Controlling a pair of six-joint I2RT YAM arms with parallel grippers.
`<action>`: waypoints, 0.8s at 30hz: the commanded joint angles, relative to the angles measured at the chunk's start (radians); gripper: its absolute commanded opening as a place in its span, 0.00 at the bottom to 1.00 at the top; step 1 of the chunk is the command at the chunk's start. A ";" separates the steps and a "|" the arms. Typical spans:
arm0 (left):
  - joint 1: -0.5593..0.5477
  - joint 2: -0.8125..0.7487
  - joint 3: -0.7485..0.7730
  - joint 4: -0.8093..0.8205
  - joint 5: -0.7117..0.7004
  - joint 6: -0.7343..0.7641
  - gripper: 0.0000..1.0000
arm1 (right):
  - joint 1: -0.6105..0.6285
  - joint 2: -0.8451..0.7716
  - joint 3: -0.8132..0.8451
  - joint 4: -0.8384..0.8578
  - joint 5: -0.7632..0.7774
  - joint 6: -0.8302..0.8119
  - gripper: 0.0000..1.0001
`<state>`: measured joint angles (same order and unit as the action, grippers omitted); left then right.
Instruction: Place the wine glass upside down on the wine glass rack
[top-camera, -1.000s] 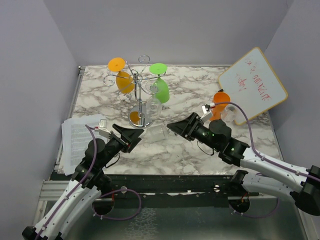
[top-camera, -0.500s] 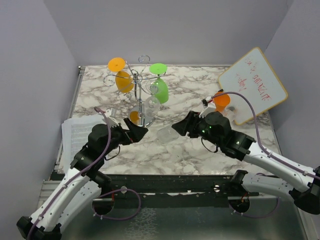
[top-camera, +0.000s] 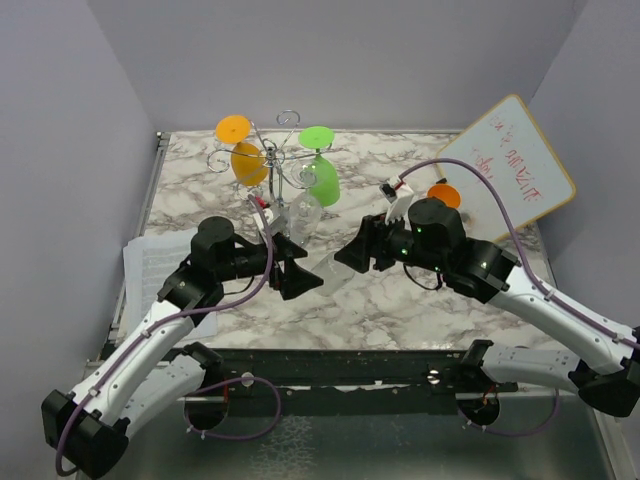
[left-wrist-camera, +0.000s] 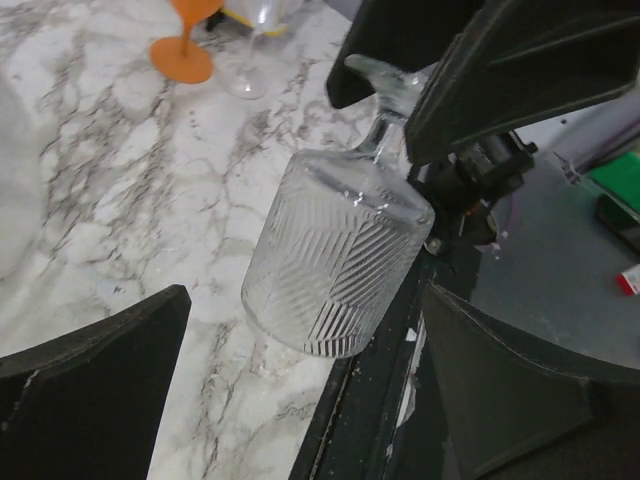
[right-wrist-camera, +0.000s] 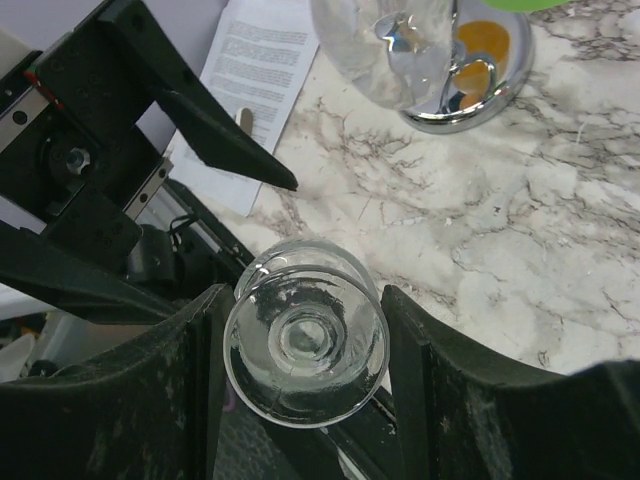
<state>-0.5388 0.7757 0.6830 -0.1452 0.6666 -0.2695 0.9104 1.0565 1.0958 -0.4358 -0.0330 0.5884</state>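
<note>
Between the two arms, above the middle of the marble table (top-camera: 400, 300), the wine glass (left-wrist-camera: 335, 255) hung tilted. Its foot was clamped in the right gripper (top-camera: 350, 256) and its bowl pointed toward the left gripper (top-camera: 305, 275), whose jaws stood wide apart either side of the bowl, touching nothing.

The greater hazard looked to be the crowded wine glass rack (top-camera: 281, 185): a swing could knock the hanging orange glass (top-camera: 250, 163) or the green glass (top-camera: 323, 180). The lesser was smooth glass slipping in a handover.

Pale walls (top-camera: 380, 60) enclosed the veined top, which held a whiteboard (top-camera: 505, 170), printed sheets (top-camera: 150, 270) and a standing orange glass (top-camera: 443, 194).
</note>
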 joint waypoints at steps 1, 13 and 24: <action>-0.004 0.060 0.057 0.068 0.264 0.092 0.99 | 0.002 0.015 0.069 -0.012 -0.142 -0.038 0.05; -0.008 0.108 0.036 0.080 0.421 0.048 0.99 | 0.001 0.080 0.161 0.008 -0.261 0.001 0.02; -0.011 0.110 -0.018 0.113 0.345 0.003 0.81 | 0.002 0.100 0.176 0.041 -0.280 -0.012 0.01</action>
<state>-0.5453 0.8837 0.6903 -0.0540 1.0126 -0.2539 0.9104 1.1671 1.2247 -0.4633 -0.2741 0.5751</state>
